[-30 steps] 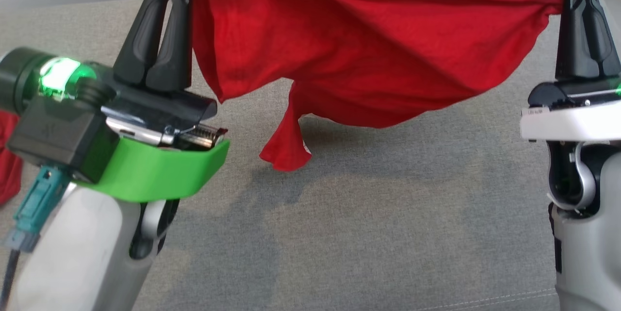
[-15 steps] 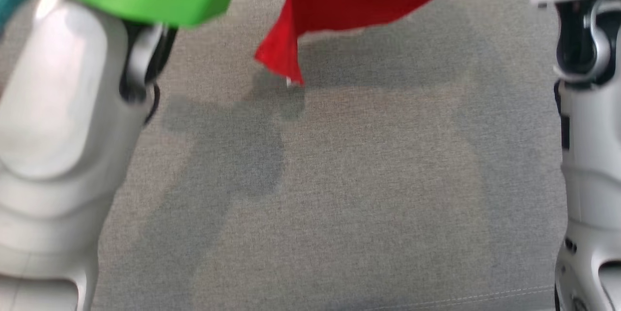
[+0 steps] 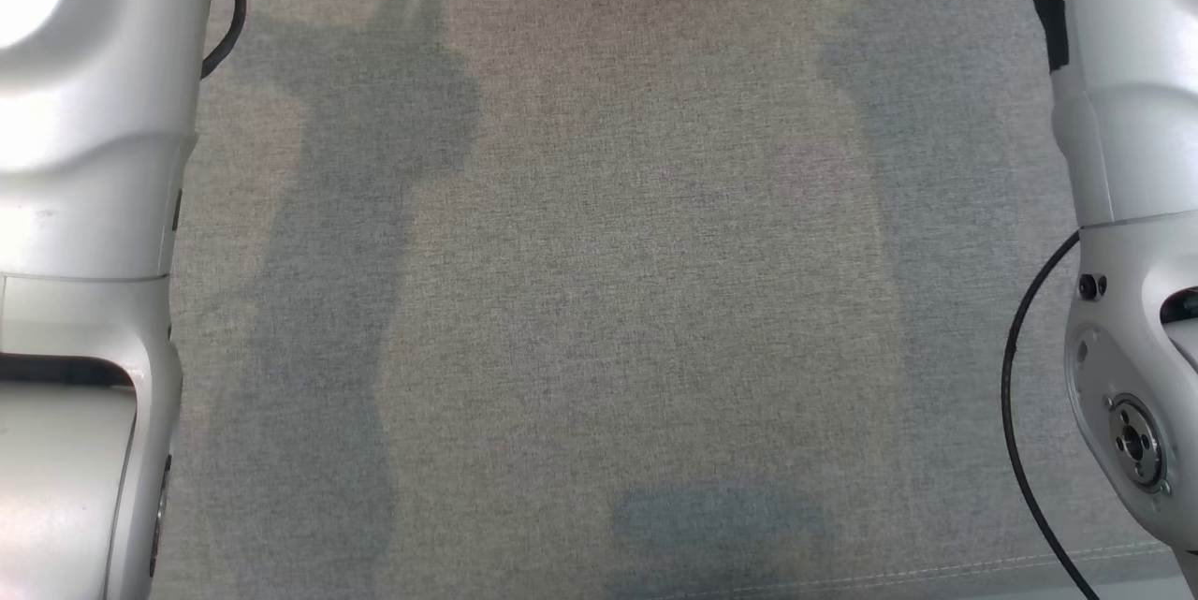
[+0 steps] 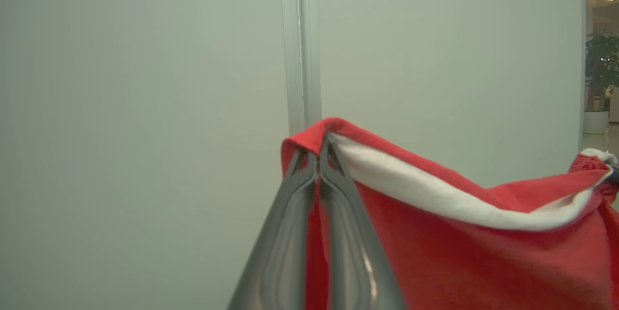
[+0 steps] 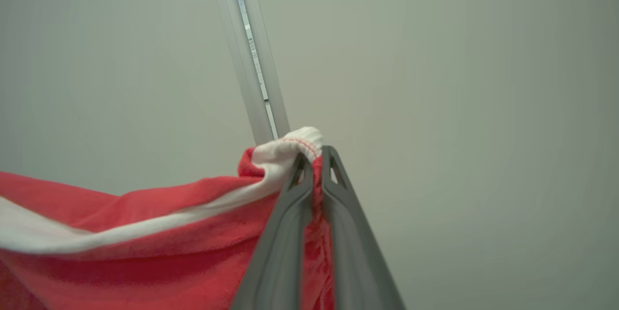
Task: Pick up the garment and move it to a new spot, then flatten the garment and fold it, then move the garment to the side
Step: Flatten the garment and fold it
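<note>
Found the garment (image 4: 459,252), red with a white band, up in the air and stretched between the two arms, in front of a pale wall (image 4: 145,107) with a metal strip (image 4: 302,44). Found the left jaws pressed together on one red corner of its upper edge, the left fingers (image 4: 290,242) side by side with cloth caught at the tips. Found the right jaws likewise pinching the other end, at a bunched white hem (plain in the right wrist view).

Noted in the head view the left forearm (image 3: 84,160) and right forearm (image 3: 1114,113) reaching up on either side of a grey fabric surface (image 3: 636,254); cannot say for certain whether desk cover or cushion.

Judged the first step, lifting and carrying to a new spot, as under way and not yet complete.

Judged the next move to call for lowering both arms together, keeping the upper edge taut, letting the lower part touch down first, then laying the rest flat without slack or twist.
</note>
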Available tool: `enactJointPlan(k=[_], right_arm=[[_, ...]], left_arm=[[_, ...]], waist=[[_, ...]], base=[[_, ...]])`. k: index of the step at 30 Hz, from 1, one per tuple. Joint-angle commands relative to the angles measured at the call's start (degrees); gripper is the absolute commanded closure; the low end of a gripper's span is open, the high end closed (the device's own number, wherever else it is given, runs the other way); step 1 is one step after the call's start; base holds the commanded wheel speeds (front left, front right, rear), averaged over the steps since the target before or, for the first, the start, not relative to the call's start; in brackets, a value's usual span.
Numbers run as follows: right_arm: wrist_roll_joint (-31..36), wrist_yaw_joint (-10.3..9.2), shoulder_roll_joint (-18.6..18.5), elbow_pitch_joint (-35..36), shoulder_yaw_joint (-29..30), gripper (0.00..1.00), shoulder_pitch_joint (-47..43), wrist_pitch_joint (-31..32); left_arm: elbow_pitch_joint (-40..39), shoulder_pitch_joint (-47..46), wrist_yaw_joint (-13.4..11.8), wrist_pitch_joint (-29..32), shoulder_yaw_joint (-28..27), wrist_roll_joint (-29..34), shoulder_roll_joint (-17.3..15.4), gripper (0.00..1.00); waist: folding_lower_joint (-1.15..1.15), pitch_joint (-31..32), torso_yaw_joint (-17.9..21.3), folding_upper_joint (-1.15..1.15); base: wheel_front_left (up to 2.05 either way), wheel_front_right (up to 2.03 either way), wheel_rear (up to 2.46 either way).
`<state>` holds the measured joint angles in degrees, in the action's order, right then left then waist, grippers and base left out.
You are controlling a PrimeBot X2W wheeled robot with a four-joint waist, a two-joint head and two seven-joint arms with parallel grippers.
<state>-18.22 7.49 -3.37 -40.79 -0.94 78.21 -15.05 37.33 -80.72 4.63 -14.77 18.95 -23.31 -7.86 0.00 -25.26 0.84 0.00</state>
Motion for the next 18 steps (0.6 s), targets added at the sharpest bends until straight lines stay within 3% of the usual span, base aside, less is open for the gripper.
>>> enactJointPlan(k=[1,9,18], right_arm=[[-0.5,0.00,0.1,-1.1,0.0,1.00,0.3,-0.2],[-1.2,0.00,0.3,-4.5,-1.8,1.00,-8.9,-0.3],[-4.2,0.00,0.4,6.0,-3.6,1.00,-32.5,-0.3]], left_arm=[[0.0,-0.7,0.4,-0.4,-0.9,-0.4,0.3,1.00],[0.2,12.1,2.3,-0.3,-4.9,-0.5,3.8,1.00],[-7.1,35.8,2.9,-0.3,-3.9,-2.3,4.9,1.00]], waist=[[0.00,-0.7,-0.1,0.00],[0.00,-3.6,-1.1,0.00],[0.00,-2.9,-1.1,0.00]], base=[[0.00,0.00,0.00],[0.00,0.00,0.00],[0.00,0.00,0.00]])
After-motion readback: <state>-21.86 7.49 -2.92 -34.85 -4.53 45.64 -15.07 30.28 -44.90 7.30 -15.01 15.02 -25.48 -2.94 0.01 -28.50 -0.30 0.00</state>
